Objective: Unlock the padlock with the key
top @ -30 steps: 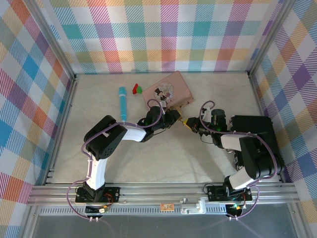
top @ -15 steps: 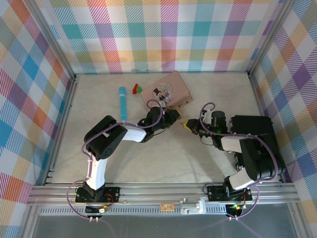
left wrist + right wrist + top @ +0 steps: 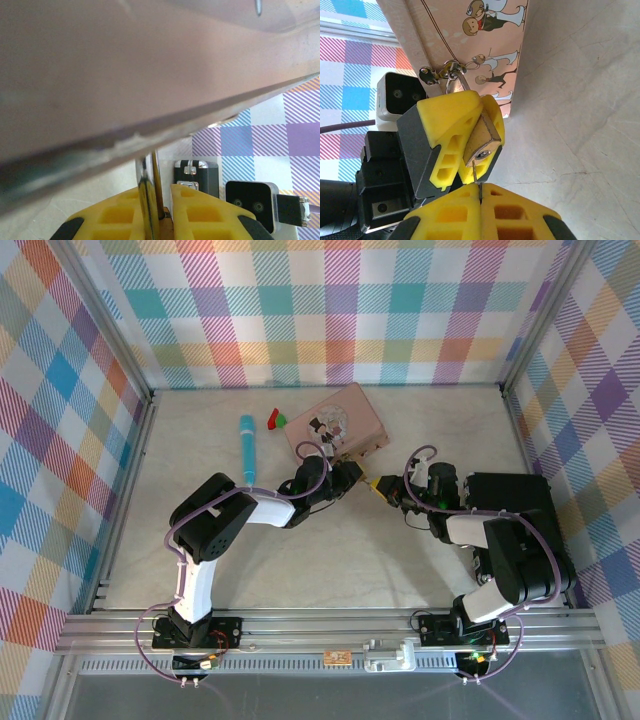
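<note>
Right gripper [image 3: 480,190] is pinched shut on the key [image 3: 478,176], tip up at the keyhole of the padlock [image 3: 481,139]. The left gripper [image 3: 351,476] reaches in low, clamping the padlock at the pink box [image 3: 470,45] hasp. Half a second ago the key sat slightly lower. The turquoise pen [image 3: 246,447] lies well apart.

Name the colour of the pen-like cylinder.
The cylinder is turquoise, best seen from the top external view.

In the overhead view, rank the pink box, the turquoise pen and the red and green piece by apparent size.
Largest to smallest:
pink box
turquoise pen
red and green piece
All lie flat at similar distance, so the order holds.
</note>
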Robot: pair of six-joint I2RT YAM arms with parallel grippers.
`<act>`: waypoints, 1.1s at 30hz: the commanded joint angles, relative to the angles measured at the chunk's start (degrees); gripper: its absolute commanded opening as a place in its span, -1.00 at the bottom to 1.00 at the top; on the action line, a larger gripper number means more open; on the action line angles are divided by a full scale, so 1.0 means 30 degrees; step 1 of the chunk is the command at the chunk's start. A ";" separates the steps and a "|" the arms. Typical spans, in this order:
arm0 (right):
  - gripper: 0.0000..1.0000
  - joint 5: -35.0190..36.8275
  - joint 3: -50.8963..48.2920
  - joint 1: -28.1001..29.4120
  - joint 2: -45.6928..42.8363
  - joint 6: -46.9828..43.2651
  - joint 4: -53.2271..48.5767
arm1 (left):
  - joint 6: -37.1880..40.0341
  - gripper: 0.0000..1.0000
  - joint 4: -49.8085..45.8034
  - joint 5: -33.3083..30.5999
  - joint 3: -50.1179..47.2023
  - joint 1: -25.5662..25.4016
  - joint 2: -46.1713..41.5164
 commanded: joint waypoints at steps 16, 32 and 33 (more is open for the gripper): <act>-1.00 0.0376 0.0267 0.0567 0.1862 0.1567 0.3954 | -0.2208 -1.00 0.2765 0.0061 -0.1217 -0.0189 -0.0920; -1.00 0.1246 0.0436 0.1894 0.3078 0.5180 0.6317 | -0.2844 -1.00 0.2039 -0.0706 -0.0540 -0.0796 -0.0863; -1.00 0.1357 0.0365 0.2008 0.3001 0.5216 0.6250 | -0.2897 -1.00 0.2042 -0.0862 -0.0497 -0.0836 -0.0835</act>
